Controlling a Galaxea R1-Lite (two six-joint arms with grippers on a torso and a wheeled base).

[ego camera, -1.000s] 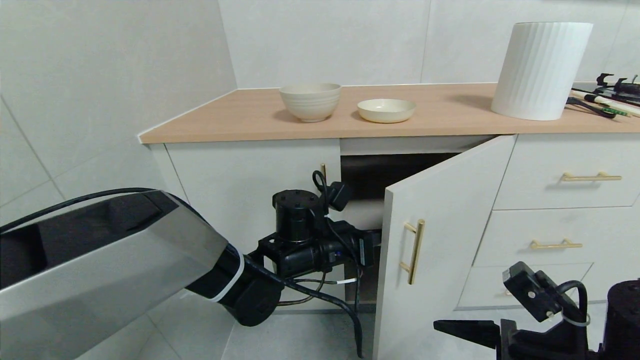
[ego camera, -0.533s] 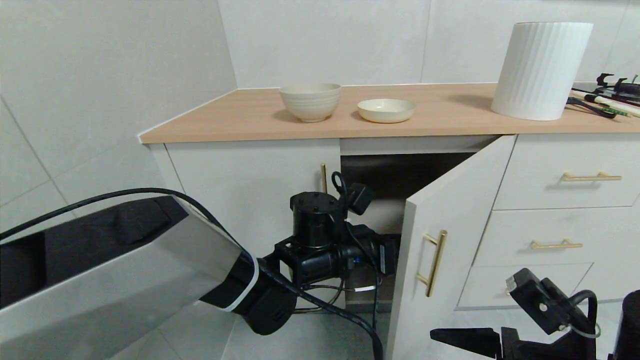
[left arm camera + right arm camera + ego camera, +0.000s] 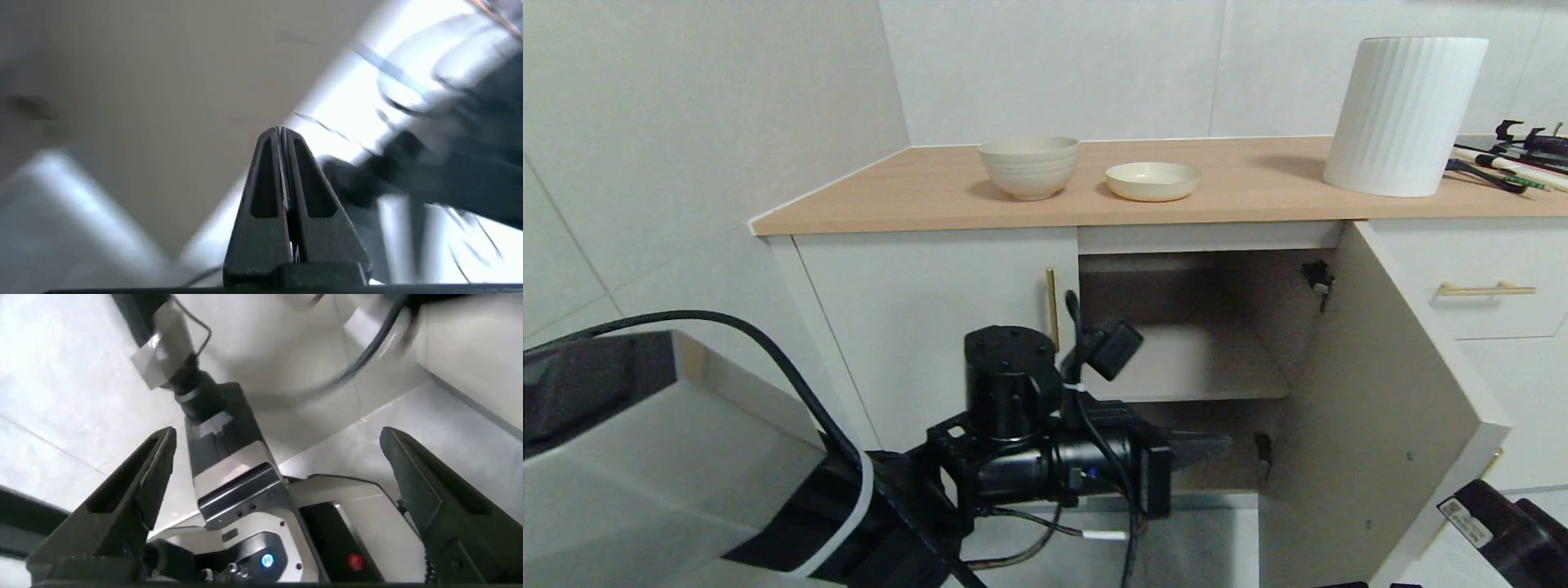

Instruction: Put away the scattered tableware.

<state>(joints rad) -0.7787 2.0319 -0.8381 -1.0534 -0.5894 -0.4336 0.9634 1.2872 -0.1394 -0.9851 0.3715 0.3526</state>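
Two pieces of tableware wait in the head view. A ribbed bowl [image 3: 1029,166] and a shallow dish [image 3: 1152,180] stand near each other, not touching, on the wooden counter [image 3: 915,196] in the upper middle of the frame. Below them the cupboard door [image 3: 1380,392] stands wide open at right of centre, and a pale shelf [image 3: 1201,371] shows inside. My left gripper [image 3: 1209,447] sits low in the middle of the frame, pointing into the cupboard mouth under that shelf. A tall white canister [image 3: 1409,114] stands at the upper right.

In the left wrist view the left gripper [image 3: 280,196] has its fingers pressed flat together with nothing between them. What lies beyond is too blurred to read.

In the right wrist view the right gripper [image 3: 278,449] has its fingers spread wide, grasping nothing, over floor tiles.

I judge the cupboard-opening step done and neither dish picked up yet. The next move, as I read it, calls for raising an arm to counter height, parting the fingers over one rim, then carrying that piece down to the shelf without clipping the door.
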